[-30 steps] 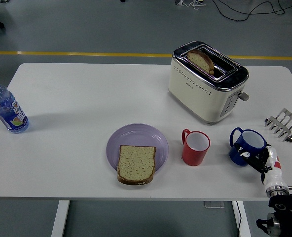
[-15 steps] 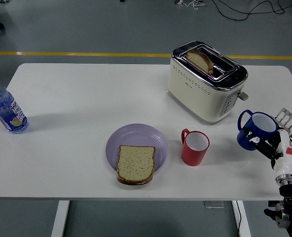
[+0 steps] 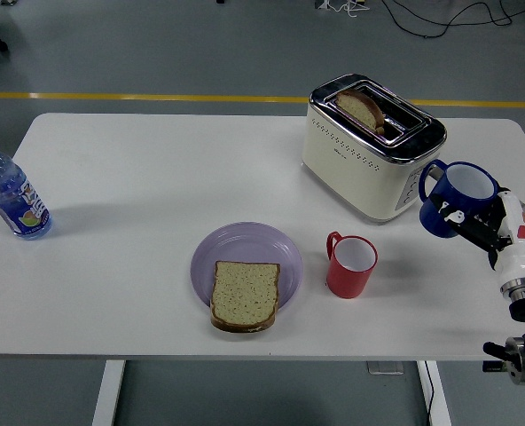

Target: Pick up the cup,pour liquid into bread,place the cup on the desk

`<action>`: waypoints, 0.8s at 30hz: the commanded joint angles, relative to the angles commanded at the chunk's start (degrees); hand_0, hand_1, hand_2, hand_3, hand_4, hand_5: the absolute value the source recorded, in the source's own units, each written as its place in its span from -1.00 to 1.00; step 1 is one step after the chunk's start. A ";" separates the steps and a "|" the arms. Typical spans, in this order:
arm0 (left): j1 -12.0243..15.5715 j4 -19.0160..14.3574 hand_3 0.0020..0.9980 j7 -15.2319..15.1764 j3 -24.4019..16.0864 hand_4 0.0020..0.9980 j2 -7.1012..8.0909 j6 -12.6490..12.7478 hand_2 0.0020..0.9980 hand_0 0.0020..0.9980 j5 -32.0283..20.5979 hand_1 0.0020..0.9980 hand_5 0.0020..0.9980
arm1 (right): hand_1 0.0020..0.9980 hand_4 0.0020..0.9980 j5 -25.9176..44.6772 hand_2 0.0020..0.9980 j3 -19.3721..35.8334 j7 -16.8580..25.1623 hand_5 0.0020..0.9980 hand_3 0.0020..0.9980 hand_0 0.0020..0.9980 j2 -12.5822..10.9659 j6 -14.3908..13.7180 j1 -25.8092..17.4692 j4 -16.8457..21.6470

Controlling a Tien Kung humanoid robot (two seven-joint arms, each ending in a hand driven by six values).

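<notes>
The right hand (image 3: 480, 226) grips the blue cup (image 3: 458, 209), now raised off the table at three o'clock, beside the toaster (image 3: 369, 146). Pickup looks done; pouring awaits over the bread (image 3: 245, 295) at six o'clock.

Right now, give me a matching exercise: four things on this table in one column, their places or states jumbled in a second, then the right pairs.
Things:
1. blue cup
2. red cup
3. bread slice
4. water bottle

Places or states:
A. lying on the purple plate
B. standing at the table's left edge
C. lifted off the table in the right hand
D. standing upright between the plate and the right hand, below the toaster

Pairs: 1-C, 2-D, 3-A, 4-B
</notes>
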 joint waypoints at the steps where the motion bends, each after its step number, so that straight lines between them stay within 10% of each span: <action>1: -0.02 0.00 0.27 0.00 0.00 -0.21 0.00 -0.01 0.48 0.34 0.00 0.48 1.00 | -0.35 0.51 -0.20 0.03 -0.13 -0.90 -1.00 0.10 -0.34 -0.12 0.27 0.15 0.60; 24: -0.66 -0.04 0.27 0.02 -0.75 -0.20 0.17 -0.30 0.48 0.34 0.11 0.48 1.00 | -0.38 0.47 -3.62 -0.01 -11.47 -11.65 -1.00 0.10 -0.35 -2.39 5.77 12.94 4.20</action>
